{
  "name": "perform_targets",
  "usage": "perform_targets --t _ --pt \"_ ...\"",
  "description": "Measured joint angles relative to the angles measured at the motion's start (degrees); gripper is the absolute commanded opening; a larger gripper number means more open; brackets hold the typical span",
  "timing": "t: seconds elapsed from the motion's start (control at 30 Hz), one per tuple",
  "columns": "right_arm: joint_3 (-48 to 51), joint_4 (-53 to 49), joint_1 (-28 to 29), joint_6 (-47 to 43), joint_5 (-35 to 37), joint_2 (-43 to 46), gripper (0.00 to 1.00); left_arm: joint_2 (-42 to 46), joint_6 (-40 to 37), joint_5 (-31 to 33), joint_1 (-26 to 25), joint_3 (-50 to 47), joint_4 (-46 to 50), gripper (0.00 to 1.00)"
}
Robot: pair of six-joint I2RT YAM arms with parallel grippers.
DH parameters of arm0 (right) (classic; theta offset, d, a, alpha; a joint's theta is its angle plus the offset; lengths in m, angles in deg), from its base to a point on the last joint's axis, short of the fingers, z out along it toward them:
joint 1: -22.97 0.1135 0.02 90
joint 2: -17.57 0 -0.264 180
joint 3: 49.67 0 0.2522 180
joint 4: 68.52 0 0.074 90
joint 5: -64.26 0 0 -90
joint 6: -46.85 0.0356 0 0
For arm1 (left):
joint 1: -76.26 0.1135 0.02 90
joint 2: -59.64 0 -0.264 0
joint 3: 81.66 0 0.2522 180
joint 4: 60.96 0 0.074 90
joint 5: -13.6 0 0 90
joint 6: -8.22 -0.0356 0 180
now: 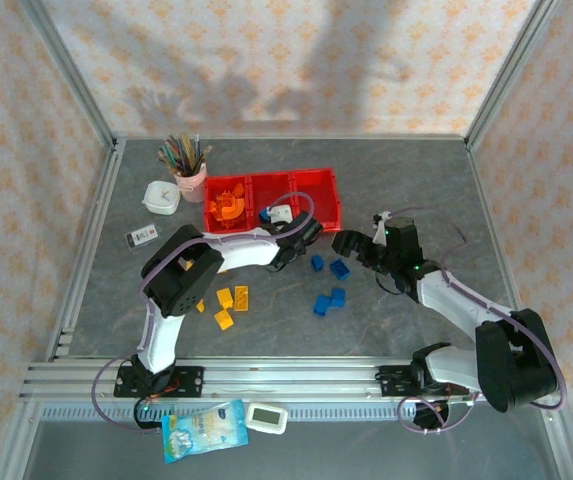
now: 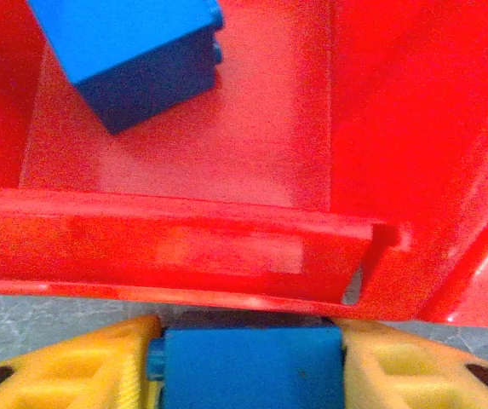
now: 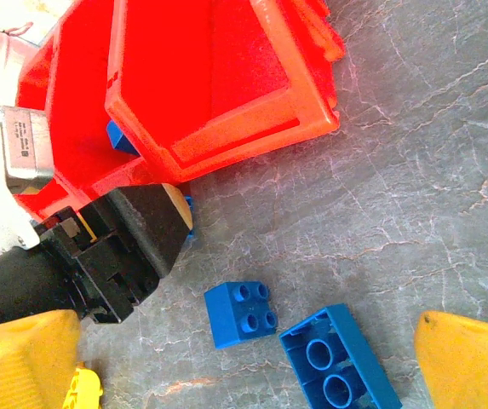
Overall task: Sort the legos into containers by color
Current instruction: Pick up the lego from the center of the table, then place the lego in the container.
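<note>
Boxy blue lego (image 2: 252,375) pinched in left tool (image 2: 248,351).

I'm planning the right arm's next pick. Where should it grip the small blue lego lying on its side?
Probably across two opposite flat side walls of the small blue lego, coming down from above: it lies on its side, studs facing sideways, sides exposed. The upturned blue brick crowds one corner, so mind that finger.

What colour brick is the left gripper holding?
It's a blue brick, clearest in the left wrist view.
</note>
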Motion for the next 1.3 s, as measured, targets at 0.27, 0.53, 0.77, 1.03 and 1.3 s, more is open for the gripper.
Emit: perform_targets --t 0.27,0.53,0.77,1.03,1.3 --pt "0.0 0.0 0.0 0.0 0.0 0.0 1.00 0.1 -0.9 -0.9 0.0 -0.3 -1.2 0.39" --pt "0.0 0.1 0.0 0.0 -1.5 0.0 1.00 4.0 -1.0 -2.8 -2.5 -3.4 -1.0 0.38" --pt "-0.4 0.8 0.0 0.5 -3.5 -0.9 1.00 12.2 -2.7 -2.6 -4.5 -3.7 0.8 0.39" --pt "-2.1 3.6 0.0 2.6 -6.3 -3.3 1.00 13.1 -7.4 0.4 -0.7 4.6 3.5 0.38" --pt "-3.5 4.4 0.0 3.1 -6.2 -3.9 1.00 1.4 -11.0 1.7 5.9 15.6 5.1 0.39"
